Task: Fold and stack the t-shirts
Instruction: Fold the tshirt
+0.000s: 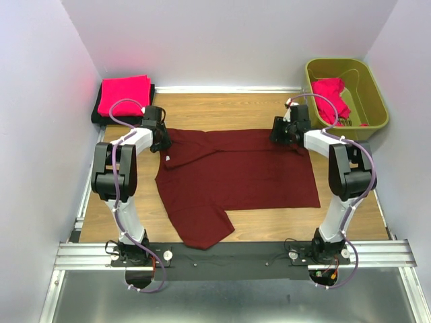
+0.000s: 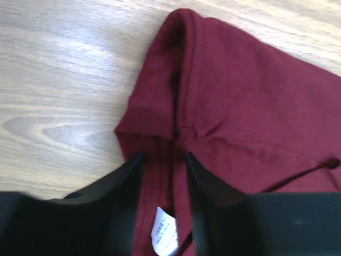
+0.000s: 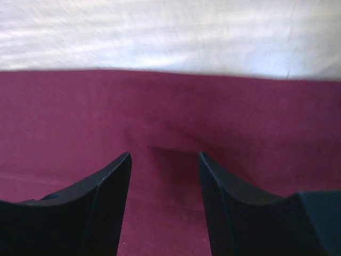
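Top external view is showing the dark maroon t-shirt [image 1: 242,175] lying spread on the worktop [image 1: 222,111], with one sleeve trailing toward the near edge. The left gripper [image 1: 160,140] is sitting over the collar end and the right gripper [image 1: 284,132] over the far edge near the hem, probably so both can lift that edge together for a fold. Both pairs of fingers [image 2: 120,208] are standing spread astride the cloth, pinching nothing yet. A pinkish-red shirt [image 1: 124,94] is resting on a black shirt [image 1: 98,117] in the far-left corner, apparently marking the stack's place.

The dark maroon cloth t-shirt [image 1: 236,175] is spread at frame centre, the folded pinkish-red shirt [image 1: 123,95] upper left, the olive-green plastic bin [image 1: 367,84] upper right.
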{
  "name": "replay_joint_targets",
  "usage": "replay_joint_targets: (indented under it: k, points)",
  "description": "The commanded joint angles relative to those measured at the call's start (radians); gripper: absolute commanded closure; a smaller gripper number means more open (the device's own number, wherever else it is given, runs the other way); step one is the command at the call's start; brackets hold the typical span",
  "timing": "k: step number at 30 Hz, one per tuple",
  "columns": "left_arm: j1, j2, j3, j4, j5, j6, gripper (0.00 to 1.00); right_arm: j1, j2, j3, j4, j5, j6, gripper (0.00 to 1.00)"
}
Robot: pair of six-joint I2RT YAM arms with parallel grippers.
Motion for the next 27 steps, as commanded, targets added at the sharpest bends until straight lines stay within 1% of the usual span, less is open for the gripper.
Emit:
replay_joint_targets:
  k: [1, 3, 5, 9, 12, 13, 16, 19, 20, 22, 24, 26, 27]
  points:
    - [0.002, 0.027, -0.04, -0.032, -0.069, 0.001, 0.59, 0.005, 0.03, 0.019, -0.078, -0.015, 0.063, 0.4]
    - [0.015, 0.005, -0.074, -0.033, -0.119, 0.001, 0.65, 0.016, 0.021, 0.008, -0.093, -0.022, 0.075, 0.4]
    - [0.031, -0.004, -0.098, -0.036, -0.162, 0.013, 0.66, 0.02, 0.003, -0.002, -0.107, -0.015, 0.086, 0.4]
    - [0.072, 0.011, -0.117, -0.053, -0.187, 0.027, 0.66, 0.022, -0.04, -0.032, -0.119, 0.007, 0.112, 0.4]
    - [0.084, 0.008, -0.129, -0.058, -0.222, 0.03, 0.66, 0.022, -0.073, -0.044, -0.125, 0.099, 0.127, 0.39]
    - [0.11, 0.01, -0.129, -0.062, -0.233, 0.032, 0.66, 0.022, -0.077, -0.044, -0.128, 0.151, 0.129, 0.39]
    - [0.13, 0.01, -0.111, -0.067, -0.26, 0.044, 0.66, 0.019, -0.099, -0.045, -0.144, 0.208, 0.138, 0.39]
    - [0.149, -0.019, -0.085, -0.07, -0.273, 0.044, 0.63, 0.011, -0.125, -0.048, -0.148, 0.242, 0.161, 0.39]
    - [0.146, -0.048, -0.074, -0.07, -0.274, 0.043, 0.6, 0.005, -0.128, -0.05, -0.151, 0.244, 0.173, 0.4]
    - [0.14, -0.087, -0.074, -0.059, -0.264, 0.043, 0.57, -0.003, -0.129, -0.051, -0.155, 0.251, 0.199, 0.39]
    - [0.127, -0.145, -0.077, -0.059, -0.248, 0.04, 0.52, -0.015, -0.123, -0.053, -0.155, 0.247, 0.222, 0.4]
    - [0.121, -0.182, -0.088, -0.055, -0.233, 0.043, 0.47, -0.023, -0.106, -0.047, -0.155, 0.207, 0.244, 0.4]
    - [0.121, -0.217, -0.104, -0.053, -0.216, 0.043, 0.43, -0.026, -0.1, -0.038, -0.155, 0.193, 0.251, 0.42]
